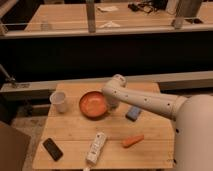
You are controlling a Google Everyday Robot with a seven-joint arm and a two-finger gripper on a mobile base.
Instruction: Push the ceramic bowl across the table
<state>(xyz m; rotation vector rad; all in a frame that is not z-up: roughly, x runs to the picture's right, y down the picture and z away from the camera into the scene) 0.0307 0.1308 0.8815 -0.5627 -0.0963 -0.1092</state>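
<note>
We saw the gripper (113, 103) low over the table (75, 131), at the end of the white arm (145, 100) that reached in from the right. Its fingers were drawn together. The ceramic bowl (93, 105) sat upright just to the left of the gripper, its right rim against or very close to the fingertips; we could not tell whether they actually touched, or whether the rim was clamped between them. Further left of the gripper, beyond the bowl and apart from it, stood a white cup (59, 101). Just to the right of the gripper and a little nearer the camera lay a small blue block (133, 113). Nearer the camera than the gripper lay an orange carrot-shaped piece (132, 141), slightly to its right, and a white remote control lying flat, slightly to its left. A black phone (52, 149) lay well to the left and nearer the camera, close to the table's corner. Behind the gripper, past a dark gap, stood a longer wooden table (65, 15).
</note>
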